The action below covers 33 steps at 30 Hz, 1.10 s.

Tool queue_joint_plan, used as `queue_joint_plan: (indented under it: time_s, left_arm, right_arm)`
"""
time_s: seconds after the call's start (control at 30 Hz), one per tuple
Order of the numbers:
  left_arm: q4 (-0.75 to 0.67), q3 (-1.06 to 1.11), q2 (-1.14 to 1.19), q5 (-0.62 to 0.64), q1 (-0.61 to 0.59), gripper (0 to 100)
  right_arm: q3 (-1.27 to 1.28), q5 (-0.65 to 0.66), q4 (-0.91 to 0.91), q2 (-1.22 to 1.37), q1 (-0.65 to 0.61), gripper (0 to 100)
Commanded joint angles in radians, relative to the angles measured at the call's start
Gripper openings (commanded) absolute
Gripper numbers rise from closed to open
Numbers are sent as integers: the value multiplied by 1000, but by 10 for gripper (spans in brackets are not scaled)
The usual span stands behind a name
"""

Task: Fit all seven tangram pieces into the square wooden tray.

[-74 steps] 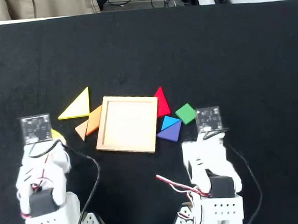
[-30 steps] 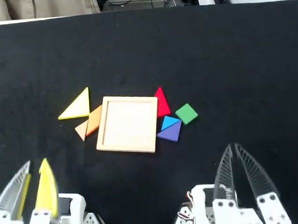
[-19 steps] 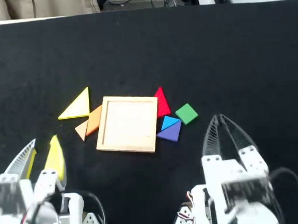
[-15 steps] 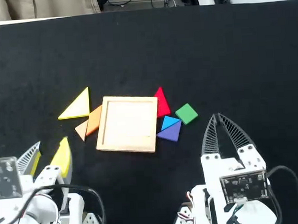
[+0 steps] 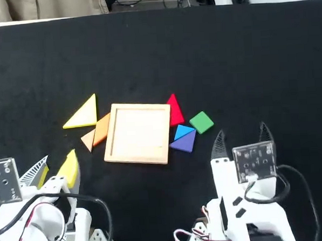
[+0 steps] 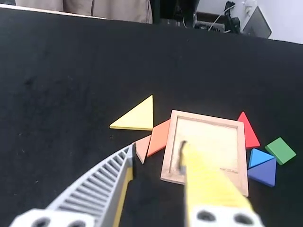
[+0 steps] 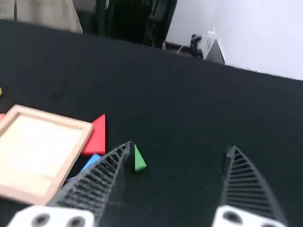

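From above, all seven pieces lie outside the square wooden tray (image 5: 138, 132), which sits empty near the middle of the black tabletop (image 5: 200, 53). The yellow triangle (image 5: 84, 115), the orange parallelogram (image 5: 102, 129) and a small tan triangle (image 5: 88, 139) are clustered against the tray's left edge. The red triangle (image 5: 174, 110), blue triangle (image 5: 182, 132) and purple triangle (image 5: 184, 143) are at its right edge, with the green square (image 5: 201, 122) just beyond them. The left hand (image 5: 58, 155) is at the near left, short of the tan triangle, with its grey ribbed finger and yellow finger spread and nothing between them. Its wrist camera looks forward through that gap, and there the yellow finger (image 6: 208, 189) crosses in front of the tray's near edge while the grey tip lines up beside the tan triangle. The right hand (image 5: 242, 129) is at the near right – released too, its two dark ribbed fingers wide apart and pointing away from the arm's base, with the green square and purple triangle off to its left. Its wrist camera adds a lower angle, in which the green square peeks out just past one fingertip, with the red triangle and the tray's right side farther along.
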Motion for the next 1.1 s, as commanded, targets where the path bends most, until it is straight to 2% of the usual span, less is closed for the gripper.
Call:
queue_joint_plan:
  time_s: [0.0, 0.07, 0.13, 0.17, 0.2, 0.27, 0.43, 0.53, 0.63, 0.77, 0.9, 1.07]
  left_arm:
    - [6, 4, 25, -25, 7, 125]
    - [6, 12, 26, -28, 13, 107]
    - [6, 8, 17, -28, 15, 83]
    - [6, 5, 17, -28, 15, 68]
    - [6, 7, 17, -31, 13, 49]
    - [6, 15, 15, -72, 7, 25]
    - [6, -13, 58, -143, 5, 28]
    - [6, -48, 212, -209, 5, 28]
    - [6, -116, 474, -258, 12, 28]
    - [6, -306, 813, -261, 12, 29]
    - [6, -478, 970, -241, 13, 29]
    - [6, -545, 1102, -140, 13, 29]
  right_arm:
    - [-15, -11, 12, -65, 8, 272]
    - [-13, -11, 14, -56, 8, 205]
    - [-13, -6, 3, -54, 20, 96]
    - [-13, -5, -5, -54, 46, 28]
    - [-18, -3, -6, -54, 78, 5]
    - [-35, 25, -5, -62, 153, 58]
    - [-102, 209, -107, -56, 328, 11]
    - [-125, 235, -152, -53, 382, 13]
    - [-133, 235, -155, -19, 382, 11]
    - [-188, 235, -189, 122, 382, 11]
    - [-337, 207, -189, 343, 347, 11]
    - [-561, 149, -91, 694, 190, 11]
